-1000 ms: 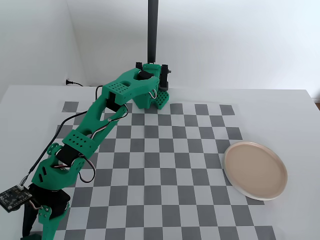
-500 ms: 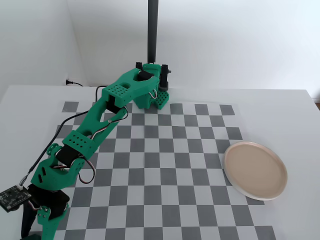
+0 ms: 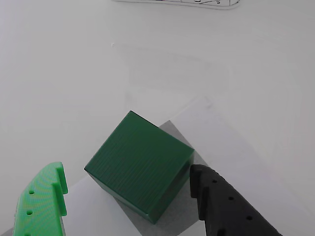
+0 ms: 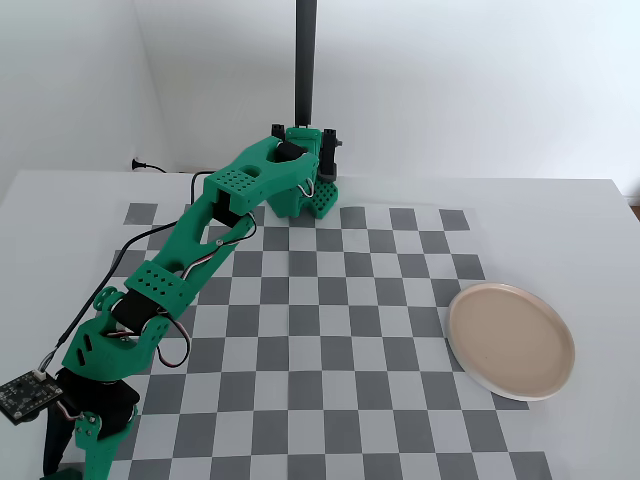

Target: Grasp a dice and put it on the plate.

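Sitting between the two fingers of the gripper (image 3: 128,196) in the wrist view, the dice (image 3: 139,166) is being shown as a dark green cube with no pips visible on the faces that are turned to the camera. The fingers are being held apart: the bright green finger (image 3: 42,204) is seen at the lower left, clear of the cube with a strip of bare surface between them, while the black finger (image 3: 224,206) at the lower right is lying just beside the cube's right edge; whether it is touching cannot be told. The cube is resting on the surface, turned so that one corner is pointing up the picture, partly on a grey square at the corner of the checkered mat (image 3: 216,132) and close to the white table (image 3: 74,73) beyond it.

In the fixed view the green arm (image 4: 185,260) is being stretched from its base at the far edge of the checkered mat, near a dark vertical post (image 4: 305,60), down to the lower left, where the gripper is reaching out of the picture. The dice itself is out of view there, beyond the edge of the picture. The plate (image 4: 511,340), round and beige-pink with a paler rim, is lying at the right side of the mat, well apart from the gripper.
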You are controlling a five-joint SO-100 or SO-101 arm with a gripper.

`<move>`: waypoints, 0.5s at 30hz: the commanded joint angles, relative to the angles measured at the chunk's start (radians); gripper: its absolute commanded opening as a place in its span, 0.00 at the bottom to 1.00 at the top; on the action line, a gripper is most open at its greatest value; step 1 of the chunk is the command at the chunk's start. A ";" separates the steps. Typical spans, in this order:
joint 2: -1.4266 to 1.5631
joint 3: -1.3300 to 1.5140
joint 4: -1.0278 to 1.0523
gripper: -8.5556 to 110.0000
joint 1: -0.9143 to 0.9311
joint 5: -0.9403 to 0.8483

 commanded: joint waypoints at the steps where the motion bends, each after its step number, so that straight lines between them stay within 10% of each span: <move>1: 0.044 -0.126 -0.005 0.26 -0.006 0.008; 15: 0.002 -0.140 -0.037 0.26 0.021 0.005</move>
